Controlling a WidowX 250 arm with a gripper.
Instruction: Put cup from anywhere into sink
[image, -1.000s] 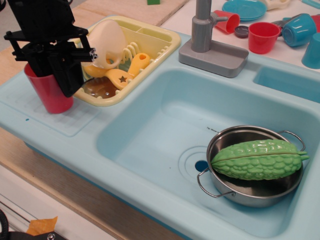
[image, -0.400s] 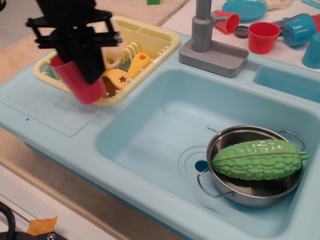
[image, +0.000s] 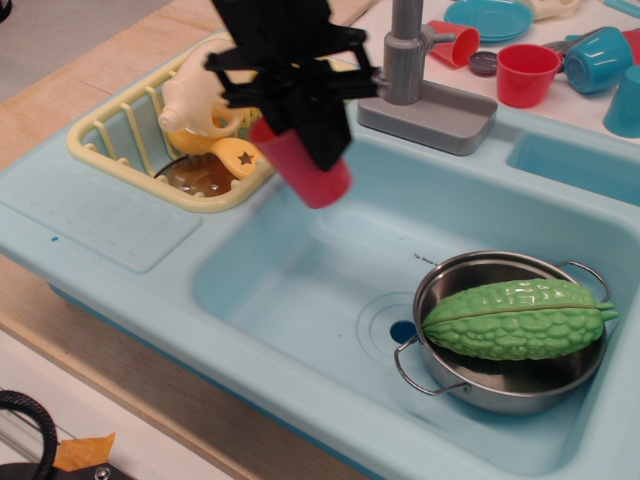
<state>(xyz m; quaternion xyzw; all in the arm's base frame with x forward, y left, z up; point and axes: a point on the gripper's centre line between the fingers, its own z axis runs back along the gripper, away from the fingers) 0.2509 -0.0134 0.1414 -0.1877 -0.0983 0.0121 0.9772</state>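
The tall red cup (image: 306, 172) hangs tilted in the air, held at its rim by my black gripper (image: 296, 118), which is shut on it. It is above the left back part of the light blue sink (image: 300, 290), just right of the yellow dish rack. The sink's round drain (image: 402, 330) is at the basin's middle, and the grey faucet (image: 405, 50) stands behind it.
A steel pot (image: 500, 385) holding a green bumpy gourd (image: 515, 318) sits in the sink's right half. The yellow dish rack (image: 130, 140) with utensils is at left. Short red cups (image: 525, 72) and blue cups (image: 598, 58) stand at the back right.
My gripper lifted the red cup off the left drainboard and carried it right, past the dish rack, to above the sink's left side. The cup now tilts.
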